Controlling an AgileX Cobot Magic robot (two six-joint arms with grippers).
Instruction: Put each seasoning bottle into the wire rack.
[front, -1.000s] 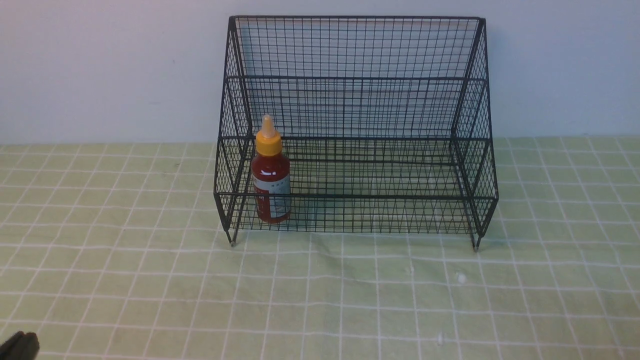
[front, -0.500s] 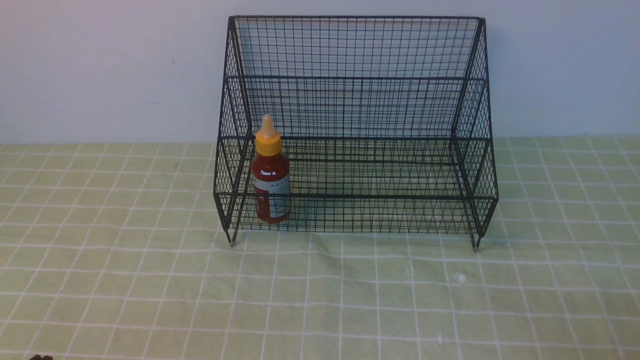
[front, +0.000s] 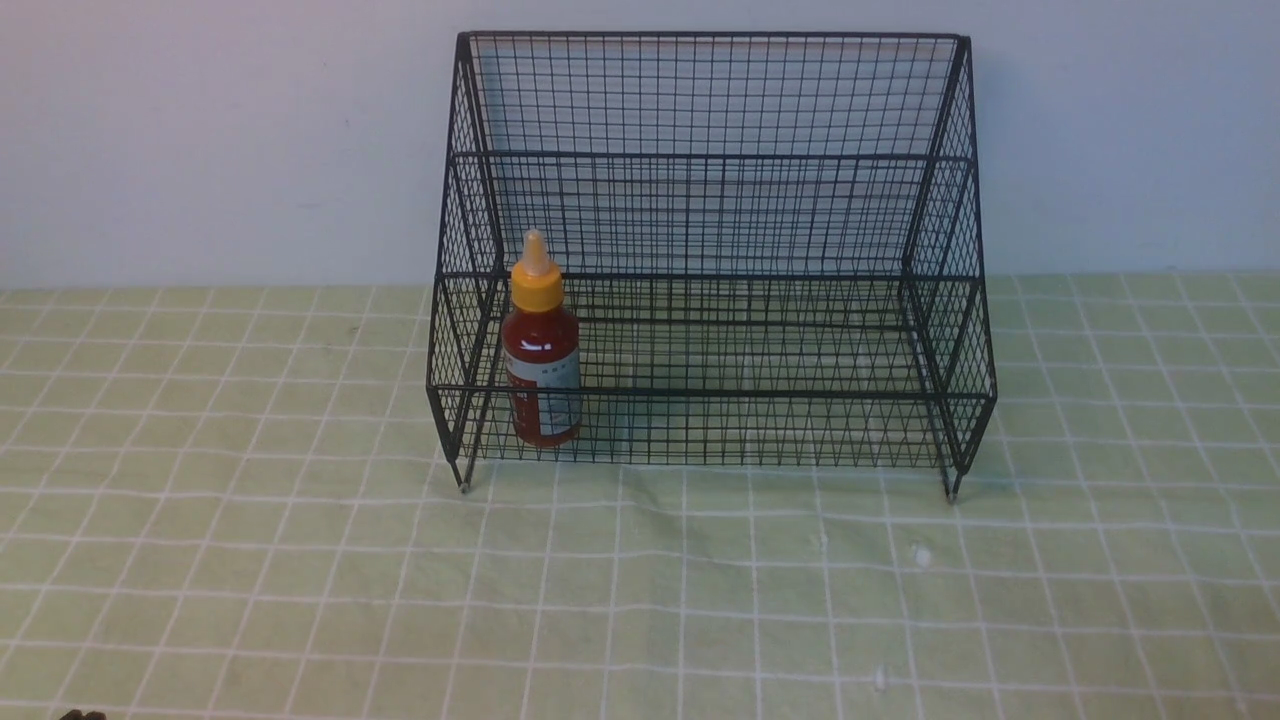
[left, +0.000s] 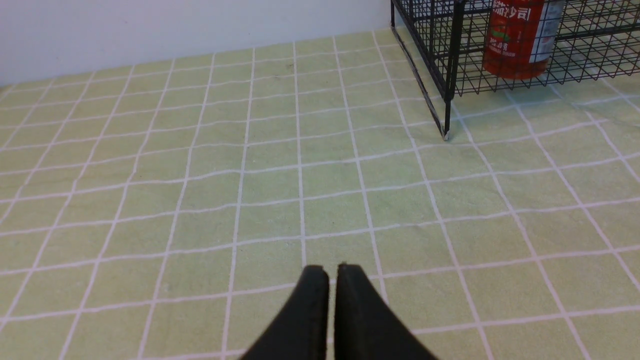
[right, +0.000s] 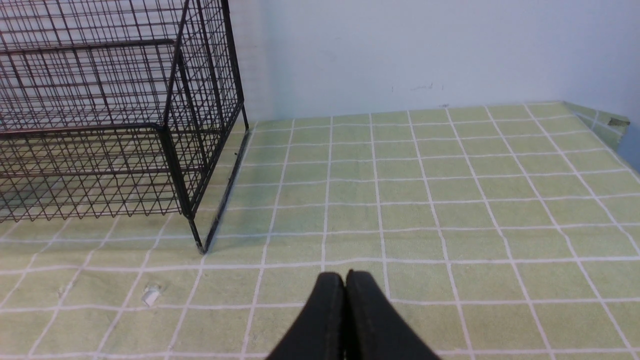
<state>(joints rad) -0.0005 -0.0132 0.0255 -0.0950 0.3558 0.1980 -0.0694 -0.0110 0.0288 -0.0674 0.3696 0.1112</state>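
there is one wire rack (front: 715, 393), black mesh, standing on one pale green cloth (front: 300, 560) ruled with white lines. its tall back is toward the one pale wall (front: 200, 140), and its two front feet show at its near corners, one at each end.

one seasoning bottle (front: 541, 340) is in view, and it is inside the wire rack, at the rack's left end, low down behind the front rail and close to the left side panel. it stands upright, its one yellow-orange nozzle cap (front: 538, 285) pointing up and its dark red body wrapped in one white-grey label (front: 558, 390). the cap comes up above the rack's front rail, while the lower body is seen through the front mesh. the left wrist view also catches the lower part of the bottle through the mesh, with pale lettering on the red.

two grippers show, both empty and both apart from the wire rack. the left gripper (left: 332, 272) is in front of the rack and off beyond its left end, its two fingers pressed together on nothing; in the front view only a dark scrap of it shows. the right gripper (right: 344, 277) is near the rack's right end, its two dark fingertips together as well, with nothing between them.

two small whitish spots mark the cloth in front of the wire rack, toward its right end.
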